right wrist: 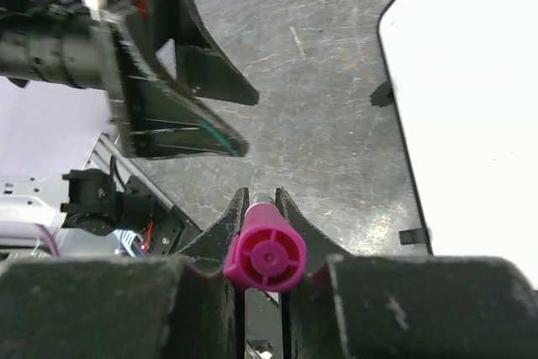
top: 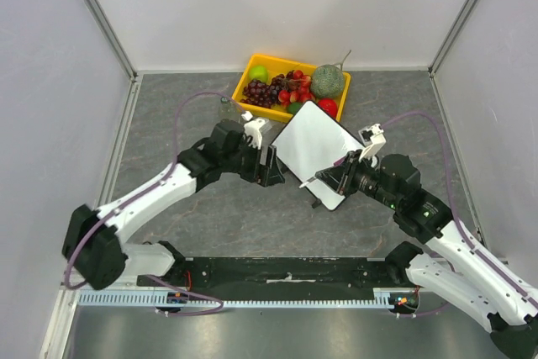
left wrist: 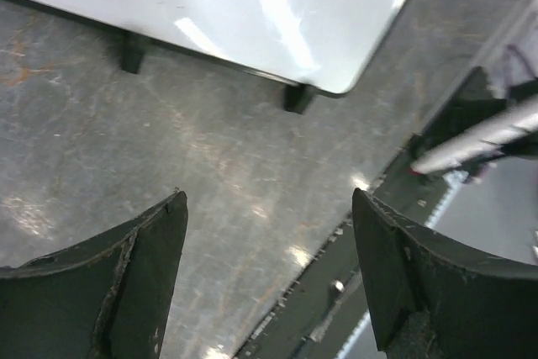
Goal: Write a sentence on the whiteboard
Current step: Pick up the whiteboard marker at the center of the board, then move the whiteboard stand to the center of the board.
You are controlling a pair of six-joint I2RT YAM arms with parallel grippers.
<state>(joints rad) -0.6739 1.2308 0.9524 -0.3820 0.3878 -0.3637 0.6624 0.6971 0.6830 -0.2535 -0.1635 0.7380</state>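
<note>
Shows a whiteboard (top: pixel 315 150) resting flat mid-desk (top: pixel 210 216) on small black feet (left wrist: pixel 132 52), turned diagonally, one corner pointing to the far side. Glossy white face, thin black rim, rounded corners, streaks of glare.

Yellow tray (top: pixel 282 60) of fruit (top: pixel 328 81)

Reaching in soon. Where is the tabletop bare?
Bare grey tabletop: far left, between wall and small glass jar; right of the yellow plastic fruit tray; and between the glossy white whiteboard and black base rail. Crowded mid-table: left hand and right hand, gripping a magenta marker, flank the board.
</note>
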